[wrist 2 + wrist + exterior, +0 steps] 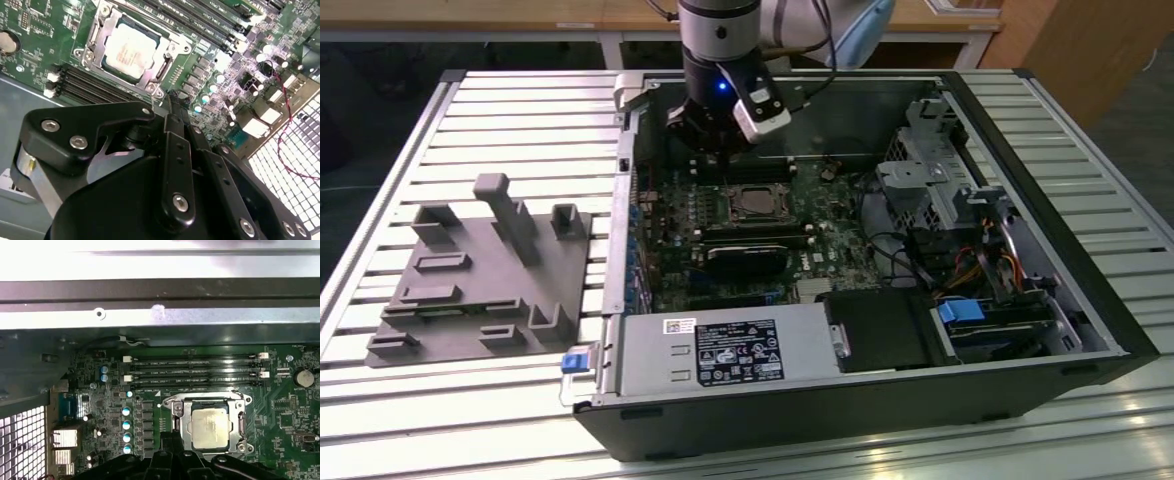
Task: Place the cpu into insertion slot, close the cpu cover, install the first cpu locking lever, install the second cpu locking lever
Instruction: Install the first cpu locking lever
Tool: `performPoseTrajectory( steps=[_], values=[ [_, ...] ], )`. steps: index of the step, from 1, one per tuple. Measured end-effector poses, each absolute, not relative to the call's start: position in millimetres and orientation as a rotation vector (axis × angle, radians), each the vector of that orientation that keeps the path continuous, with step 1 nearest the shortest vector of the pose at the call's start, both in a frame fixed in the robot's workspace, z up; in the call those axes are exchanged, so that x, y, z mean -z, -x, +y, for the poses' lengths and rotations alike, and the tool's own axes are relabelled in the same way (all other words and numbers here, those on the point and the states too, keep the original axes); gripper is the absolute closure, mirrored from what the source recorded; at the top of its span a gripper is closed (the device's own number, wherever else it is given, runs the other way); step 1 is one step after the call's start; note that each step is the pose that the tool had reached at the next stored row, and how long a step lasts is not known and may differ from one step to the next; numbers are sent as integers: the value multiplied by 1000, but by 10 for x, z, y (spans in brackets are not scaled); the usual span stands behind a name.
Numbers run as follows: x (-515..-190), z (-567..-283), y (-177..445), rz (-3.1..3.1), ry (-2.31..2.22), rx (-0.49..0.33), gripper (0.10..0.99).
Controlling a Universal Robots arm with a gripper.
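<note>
The cpu [754,206] [131,50] [211,427], a small silvery square, lies in its socket on the green motherboard inside the open case. The cpu cover [170,50] [206,401], a thin metal frame, lies flat around it with the chip showing through its window. Thin metal levers [176,416] run along the frame's sides; whether they are latched I cannot tell. My gripper [719,158] [172,102] [171,439] hangs just above the board beside the socket, near a row of capacitors, fingers pressed together and holding nothing.
The black case [1067,300] has high walls around the board. Memory slots [195,371], a black cooler shroud [744,262], drive cages [927,150] and cables [987,260] crowd the socket. A grey fixture [480,280] sits on the slatted table at the exterior view's left.
</note>
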State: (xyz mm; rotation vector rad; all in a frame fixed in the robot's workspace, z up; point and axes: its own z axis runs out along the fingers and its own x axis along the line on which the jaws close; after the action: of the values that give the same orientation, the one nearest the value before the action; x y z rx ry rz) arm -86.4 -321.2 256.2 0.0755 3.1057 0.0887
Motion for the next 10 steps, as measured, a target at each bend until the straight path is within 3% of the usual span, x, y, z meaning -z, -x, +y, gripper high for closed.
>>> performPoseTrajectory(
  steps=[10],
  values=[
    [-2536, -3148, 994, 3106, -71, -89, 980]
  ],
)
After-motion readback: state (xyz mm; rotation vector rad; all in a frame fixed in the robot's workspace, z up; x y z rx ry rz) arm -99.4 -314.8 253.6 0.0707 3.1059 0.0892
